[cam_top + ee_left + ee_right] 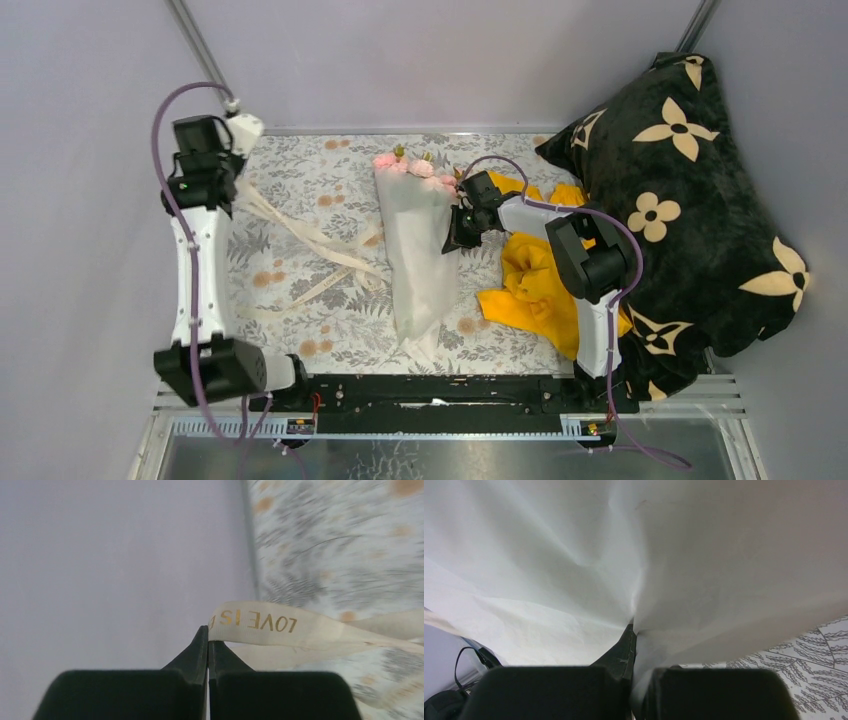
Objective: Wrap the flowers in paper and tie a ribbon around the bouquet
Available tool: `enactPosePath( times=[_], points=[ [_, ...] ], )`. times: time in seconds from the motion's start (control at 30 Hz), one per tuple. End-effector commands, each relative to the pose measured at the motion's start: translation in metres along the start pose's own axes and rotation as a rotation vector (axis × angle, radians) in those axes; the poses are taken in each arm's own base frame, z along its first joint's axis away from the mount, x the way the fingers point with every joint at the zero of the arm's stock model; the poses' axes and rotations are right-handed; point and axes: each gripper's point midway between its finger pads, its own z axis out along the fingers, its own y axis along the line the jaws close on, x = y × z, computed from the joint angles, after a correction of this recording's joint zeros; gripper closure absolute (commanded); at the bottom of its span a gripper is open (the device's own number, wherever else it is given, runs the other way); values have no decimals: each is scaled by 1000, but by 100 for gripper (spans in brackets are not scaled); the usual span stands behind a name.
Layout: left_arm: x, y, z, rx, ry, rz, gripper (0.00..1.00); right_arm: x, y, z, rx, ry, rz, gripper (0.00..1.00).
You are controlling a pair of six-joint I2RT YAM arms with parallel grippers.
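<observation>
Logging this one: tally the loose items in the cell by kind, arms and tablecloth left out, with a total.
Flower bunch in wrapping paper: 1
Ribbon: 1 (one long looped strip, as far as shows)
Yellow garment: 1
Black pillow: 1
Total: 4

Right gripper (632, 632) pinching the paper (734, 555)
Jaws closed on a crease; leaf-printed tablecloth (819, 645) shows lower right, seemingly just beneath.

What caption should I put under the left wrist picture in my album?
The left claw pinches a cream ribbon printed with gold letters.
</observation>
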Motion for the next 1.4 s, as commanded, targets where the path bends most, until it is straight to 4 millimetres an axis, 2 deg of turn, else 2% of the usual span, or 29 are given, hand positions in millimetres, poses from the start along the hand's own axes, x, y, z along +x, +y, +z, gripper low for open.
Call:
enactPosePath(
  times=[0.0,0.1,0.2,0.23,0.3,0.33,0.37,0.4,0.43,0.5,0.57,0.63,0.7,0.77,0.83,0.9,1.0,1.1,1.27,1.37],
  points=[
    [55,73,45,-187,118,-98,100,-12,12,-19,5,-44,-48,100],
    [68,66,72,-124,116,-151,100,-11,11,-19,7,-39,-50,100],
    [85,49,104,-85,156,-152,100,-10,11,-20,7,-39,-53,100],
    [93,44,114,-70,191,-155,95,-10,11,-20,7,-39,-53,100],
    [111,32,130,-34,269,-154,48,-10,10,-21,7,-40,-52,100],
    [117,27,134,-15,300,-158,30,-10,11,-21,7,-40,-53,100],
    [118,22,133,10,306,-169,18,-10,11,-21,8,-41,-54,100],
    [116,16,127,43,297,-181,11,-9,10,-21,10,-41,-54,100],
    [108,6,121,92,262,-185,8,-9,10,-22,10,-41,-55,100],
    [92,-24,97,228,178,-156,7,-9,9,-22,13,-38,-56,100],
    [87,-73,67,406,143,-56,6,-8,8,-21,14,-38,-55,100],
    [102,-136,33,607,173,79,5,-9,9,-21,11,-43,-54,100],
    [118,-191,8,758,209,176,4,-9,10,-21,7,-45,-53,100],
    [134,-233,-2,843,226,240,2,-9,10,-20,4,-45,-53,100],
    [140,-260,1,851,221,279,1,-9,10,-19,3,-43,-52,100],
    [144,-274,10,839,227,313,1,-9,10,-19,0,-41,-53,100],
    [156,-284,26,840,292,335,1,-9,10,-20,2,-44,-53,100],
    [168,-291,39,838,364,339,2,-9,10,-21,3,-50,-59,100],
    [175,-294,64,767,386,344,8,-8,11,-21,-2,-49,-57,100],
    [183,-299,71,770,405,362,12,-7,10,-20,-1,-45,-57,100]
  ],
)
